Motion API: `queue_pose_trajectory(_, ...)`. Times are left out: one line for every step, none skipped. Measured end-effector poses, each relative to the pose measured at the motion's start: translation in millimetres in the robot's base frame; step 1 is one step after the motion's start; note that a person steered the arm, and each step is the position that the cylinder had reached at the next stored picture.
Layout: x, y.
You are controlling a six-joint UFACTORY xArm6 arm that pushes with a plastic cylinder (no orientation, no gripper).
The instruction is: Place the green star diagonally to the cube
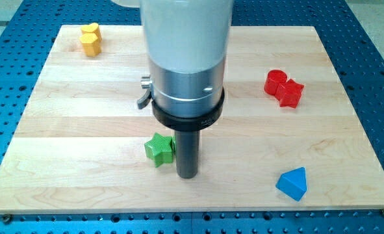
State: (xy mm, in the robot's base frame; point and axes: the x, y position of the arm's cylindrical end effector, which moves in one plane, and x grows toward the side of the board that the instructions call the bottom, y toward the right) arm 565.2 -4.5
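Nearest, low right, sits a blue triangular block (292,183); my tip (188,175), a bare rod tool holding nothing, is just off the green star block's (159,149) right edge at lower centre, so an off-centre push could spin it away across the pale wooden surface (81,130).

green star (159,149) | yellow block (90,39) | red blocks (283,87) | blue block (292,184) | pale wood board (81,110)

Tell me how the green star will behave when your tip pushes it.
The green star lies flat and low, so it will likely slide, not tip. Its points may make it turn off-centre. My tip sits just off its right side on the smooth wooden board.
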Motion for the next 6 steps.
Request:
queue_pose_trajectory(-33, -61)
queue_pose_trajectory(-46, -143)
queue_pose_trajectory(-17, -155)
queue_pose_trajectory(0, -201)
queue_pose_trajectory(-22, -222)
queue_pose_trajectory(-44, -211)
